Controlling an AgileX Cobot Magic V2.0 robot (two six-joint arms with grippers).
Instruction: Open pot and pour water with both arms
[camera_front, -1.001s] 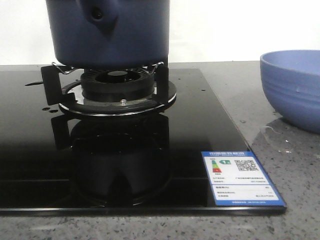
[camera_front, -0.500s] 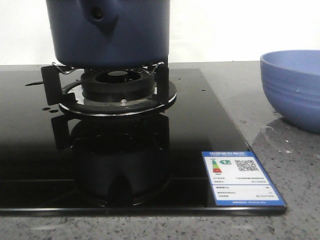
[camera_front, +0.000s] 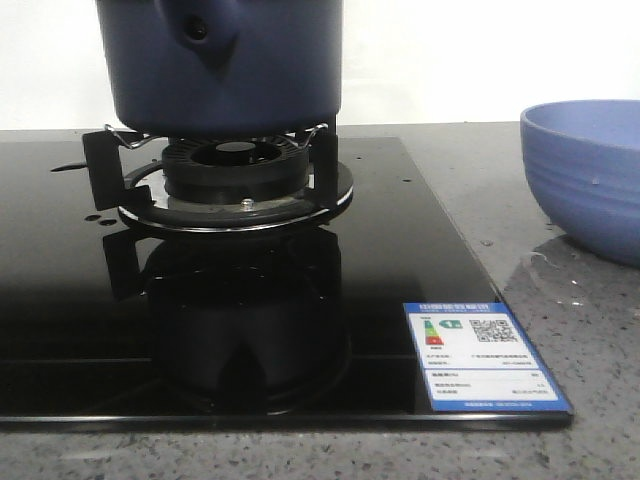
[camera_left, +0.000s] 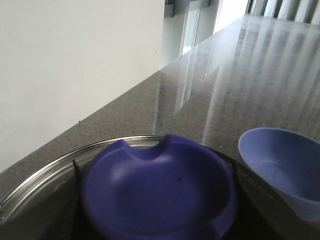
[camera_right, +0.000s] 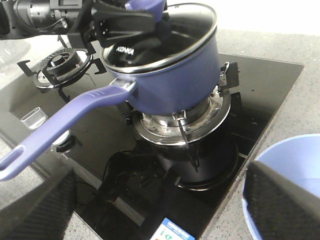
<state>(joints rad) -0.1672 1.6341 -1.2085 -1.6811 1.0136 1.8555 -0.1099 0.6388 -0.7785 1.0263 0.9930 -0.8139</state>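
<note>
The dark navy pot (camera_front: 220, 60) stands on the gas burner (camera_front: 235, 180), its long blue handle (camera_right: 65, 125) sticking out over the stove. The glass lid (camera_right: 172, 37) with a steel rim (camera_left: 40, 175) lies on the pot. In the left wrist view its blue knob (camera_left: 160, 190) fills the near part of the picture. My left gripper (camera_right: 145, 15) reaches in over the lid, its black fingers closed around the knob. Over the stove's front edge my right gripper (camera_right: 160, 210) hangs open, its pads (camera_right: 35, 210) far apart and holding nothing.
A paler blue bowl (camera_front: 590, 170) sits on the grey counter to the right of the black glass stove (camera_front: 400, 260). A second burner (camera_right: 62, 67) lies beyond the pot handle. An energy label (camera_front: 485, 355) is stuck at the stove's front right corner.
The pot has shifted a few pixels to the right on the burner. Nothing else has moved in the front view.
</note>
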